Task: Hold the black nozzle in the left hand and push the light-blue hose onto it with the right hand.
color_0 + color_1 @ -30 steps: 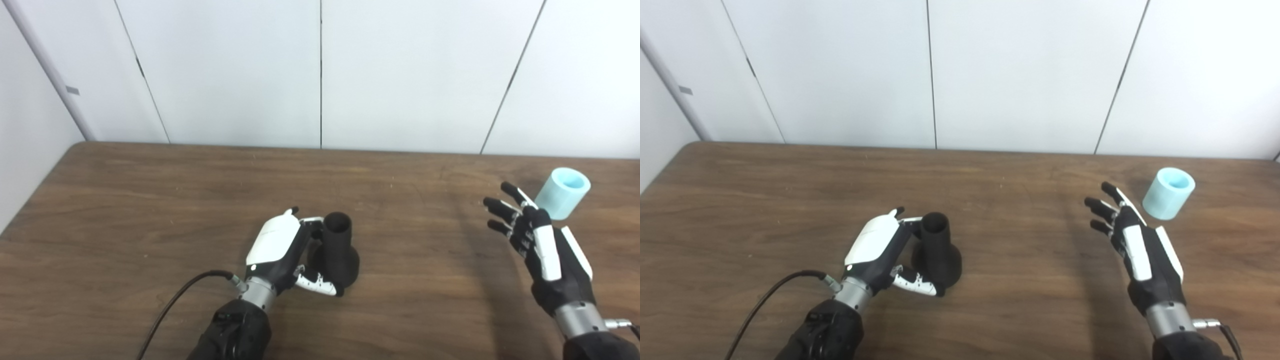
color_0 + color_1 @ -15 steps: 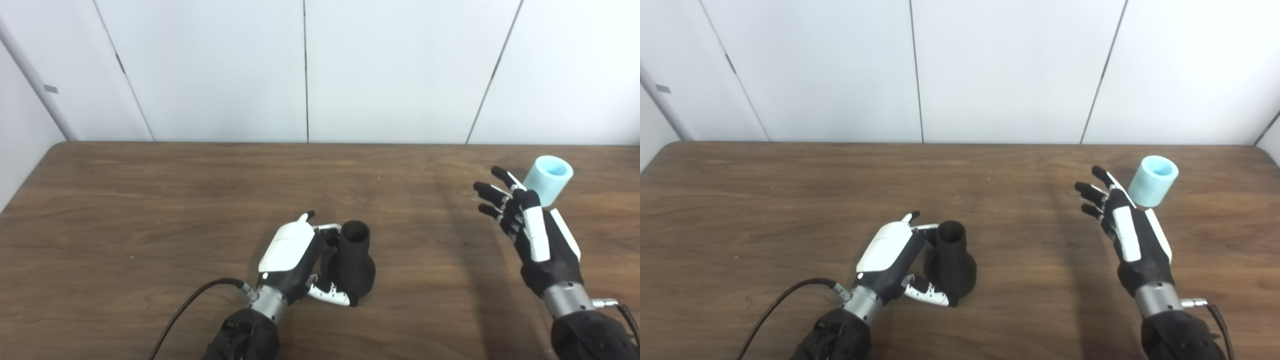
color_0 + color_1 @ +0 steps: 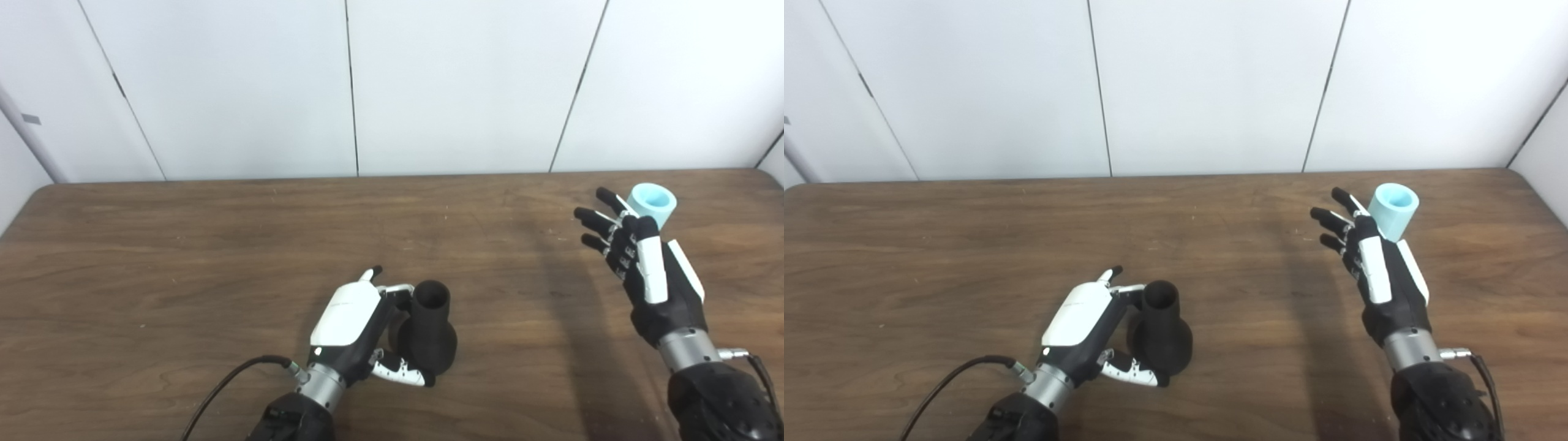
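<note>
Our left hand (image 3: 349,321) sits low on the brown wooden bench (image 3: 184,257), its white-backed palm turned toward the black nozzle (image 3: 429,334). The fingers (image 3: 395,289) curl round the far side of the nozzle's neck and the thumb (image 3: 401,372) wraps the near side of its flared base, so we take this hand as closed on the nozzle. The nozzle stands upright on its wide base, its open mouth facing up, near the middle of the bench and toward the front edge. A black cable (image 3: 226,383) runs from our left wrist down to the bottom edge of the picture.

Further right the bench is bare wood up to our right hand (image 3: 1381,269), which is raised above the surface with its fingers (image 3: 1329,217) spread apart and holding nothing. Just beyond those fingertips stands the light-blue hose (image 3: 1390,208), a short, thick tube set upright near the far right corner, its hollow end facing up. From these views the hand partly overlaps the hose, and we cannot tell whether any fingertip touches it. The hose is well apart from the nozzle.
</note>
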You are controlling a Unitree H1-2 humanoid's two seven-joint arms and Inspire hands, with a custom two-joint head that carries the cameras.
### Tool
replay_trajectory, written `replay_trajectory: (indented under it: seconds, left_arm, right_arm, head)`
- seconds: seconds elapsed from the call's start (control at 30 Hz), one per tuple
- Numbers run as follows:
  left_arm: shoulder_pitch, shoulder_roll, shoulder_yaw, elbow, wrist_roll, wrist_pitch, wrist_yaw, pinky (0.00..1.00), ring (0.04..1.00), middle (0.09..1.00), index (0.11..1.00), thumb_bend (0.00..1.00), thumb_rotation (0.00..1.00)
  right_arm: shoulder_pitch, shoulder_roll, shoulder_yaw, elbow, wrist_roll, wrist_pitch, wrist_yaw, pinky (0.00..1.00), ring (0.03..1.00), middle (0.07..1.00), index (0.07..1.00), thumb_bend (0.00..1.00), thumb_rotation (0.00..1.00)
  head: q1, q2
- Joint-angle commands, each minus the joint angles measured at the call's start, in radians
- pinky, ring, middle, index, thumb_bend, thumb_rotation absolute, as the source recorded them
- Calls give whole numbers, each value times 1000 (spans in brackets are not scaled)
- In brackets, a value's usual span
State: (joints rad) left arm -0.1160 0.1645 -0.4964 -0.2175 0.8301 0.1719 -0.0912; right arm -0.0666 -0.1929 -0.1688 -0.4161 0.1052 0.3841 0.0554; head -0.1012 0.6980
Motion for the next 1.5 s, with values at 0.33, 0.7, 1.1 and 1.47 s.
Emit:
replay_trajectory:
  seconds: [0.33, 0.7, 1.1, 1.47]
  left_arm:
    - [51, 32, 20, 28, 18, -55, -11, 1000, 653, 431, 523, 518, 0]
    - [62, 49, 50, 66, 5, -133, 32, 1000, 641, 436, 521, 519, 0]
    - [67, 60, 65, 79, 5, -157, 35, 1000, 640, 457, 514, 521, 0]
    - [71, 69, 77, 80, -9, -171, 27, 1000, 641, 451, 515, 520, 0]
  right_arm:
    - [-96, -179, 18, -6, -271, -12, -28, 735, 857, 858, 855, 617, 386]
    - [-193, -386, 153, 130, -718, -44, -37, 824, 868, 848, 792, 753, 282]
    - [-354, -466, 224, 279, -861, 41, 112, 877, 929, 865, 818, 856, 243]
    - [-582, -481, 303, 638, -856, 57, 185, 835, 915, 895, 841, 903, 171]
  head:
    - [-117, -56]
    - [-214, -73]
    - [-263, -88]
    - [-279, -90]
